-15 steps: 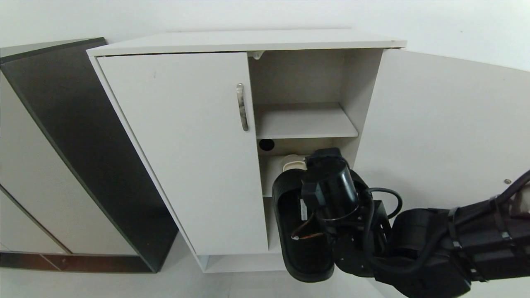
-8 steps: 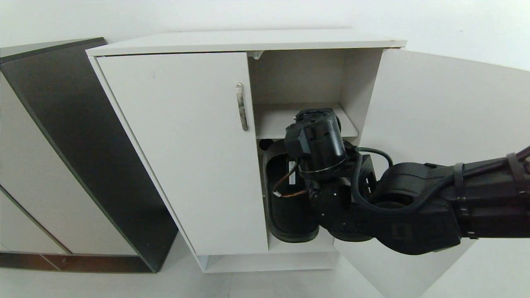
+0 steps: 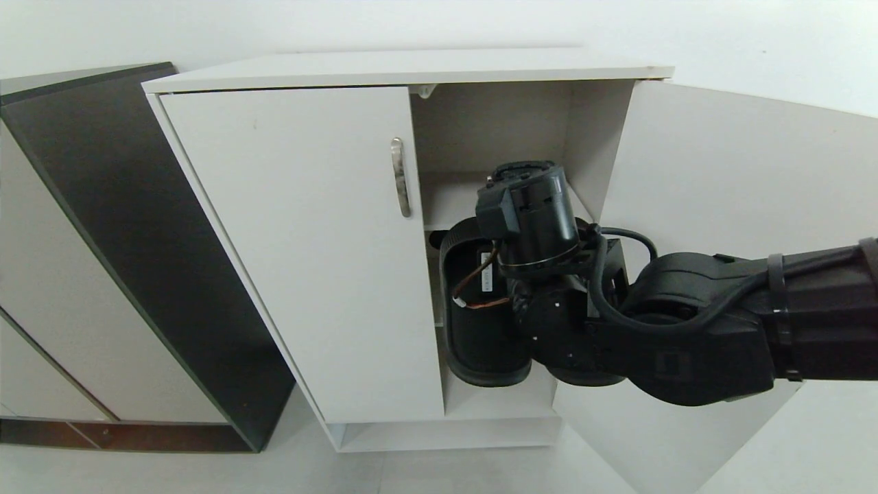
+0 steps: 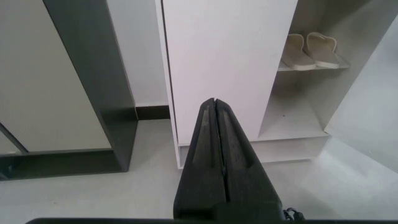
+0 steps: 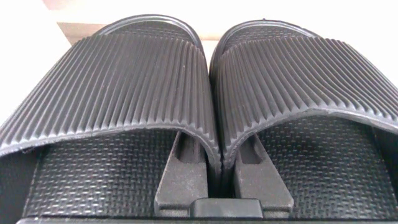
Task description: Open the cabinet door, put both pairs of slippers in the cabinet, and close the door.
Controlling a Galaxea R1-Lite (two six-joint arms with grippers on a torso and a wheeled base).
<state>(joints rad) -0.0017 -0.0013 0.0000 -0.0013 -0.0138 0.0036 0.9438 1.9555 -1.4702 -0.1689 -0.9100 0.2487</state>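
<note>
We find the cabinet [image 3: 411, 68] with its right door [image 3: 720, 206] swung wide and its left door [image 3: 302, 240] shut. The beige slippers [image 4: 314, 51] lie side by side on a shelf inside the cabinet, and we judge that pair stowed. The black slippers [image 3: 480, 336] are held up in front of the cabinet's open right half. The right gripper [image 5: 216, 155] pinches their adjoining inner walls together, one finger inside each slipper. The soles do not rest on a shelf yet. The left gripper [image 4: 214, 109] hangs in front of the cabinet, fingers pressed together on nothing. Outstanding, in our judgement: release the black pair inside the cabinet and close the right door.
</note>
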